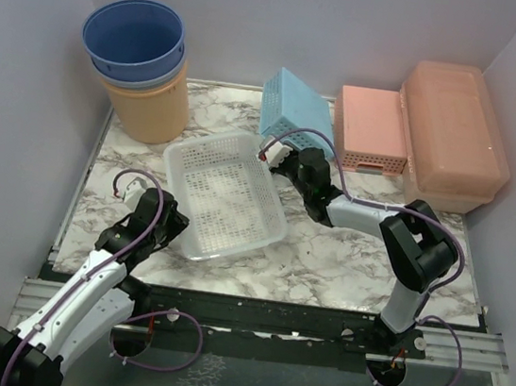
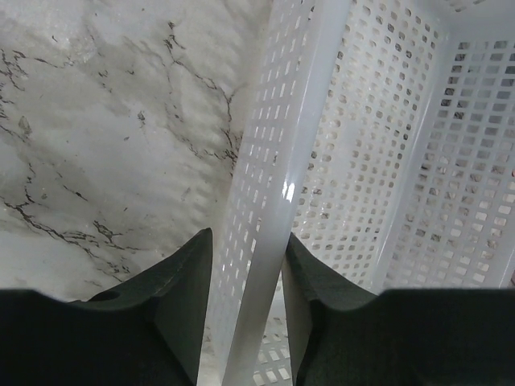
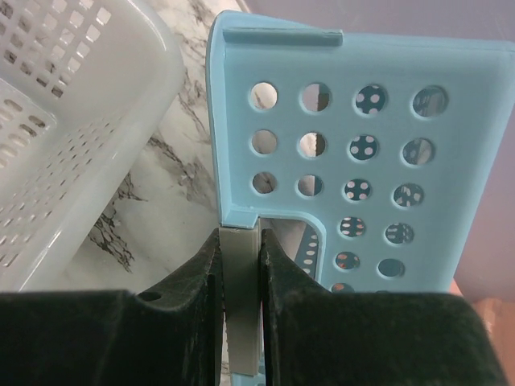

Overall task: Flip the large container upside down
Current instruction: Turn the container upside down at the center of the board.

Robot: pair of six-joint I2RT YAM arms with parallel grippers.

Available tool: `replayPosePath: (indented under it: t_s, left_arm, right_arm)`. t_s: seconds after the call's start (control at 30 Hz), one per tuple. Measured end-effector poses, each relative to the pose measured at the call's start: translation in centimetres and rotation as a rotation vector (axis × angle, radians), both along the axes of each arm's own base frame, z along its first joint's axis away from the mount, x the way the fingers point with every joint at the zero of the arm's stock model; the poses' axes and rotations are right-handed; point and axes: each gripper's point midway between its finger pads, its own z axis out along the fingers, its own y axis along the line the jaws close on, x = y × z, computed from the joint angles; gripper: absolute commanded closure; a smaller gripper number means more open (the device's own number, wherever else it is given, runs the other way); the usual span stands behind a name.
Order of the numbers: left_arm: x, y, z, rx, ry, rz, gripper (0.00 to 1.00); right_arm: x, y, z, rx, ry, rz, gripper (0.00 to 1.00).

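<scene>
The large container (image 1: 451,133), a translucent peach-orange lidded box, stands upright at the back right against the wall, and neither gripper touches it. My left gripper (image 1: 168,227) (image 2: 247,241) is opening around the near-left rim of a white perforated basket (image 1: 225,193) (image 2: 378,145), one finger on each side of the wall. At the back centre my right gripper (image 1: 282,158) (image 3: 240,237) is shut on the edge of a light blue perforated basket (image 1: 294,103) (image 3: 362,145), which is tipped up on its side.
A pink perforated basket (image 1: 371,127) sits upside down just left of the large container. Stacked blue buckets (image 1: 135,39) rest in an orange bucket (image 1: 146,107) at the back left. Walls enclose the marble table (image 1: 343,271) on three sides.
</scene>
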Motion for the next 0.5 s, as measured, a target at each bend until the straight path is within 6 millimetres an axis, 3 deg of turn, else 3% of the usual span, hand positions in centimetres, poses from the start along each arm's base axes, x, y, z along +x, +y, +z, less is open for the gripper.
replayPosePath:
  t_s: [0.2, 0.5]
  left_arm:
    - [-0.1, 0.2, 0.0, -0.012, -0.001, 0.028, 0.59]
    - [-0.7, 2.4, 1.3, 0.000, -0.051, 0.151, 0.60]
  right_arm:
    - [0.3, -0.1, -2.5, -0.021, 0.047, 0.008, 0.99]
    - [0.4, 0.3, -6.1, -0.035, 0.139, 0.004, 0.97]
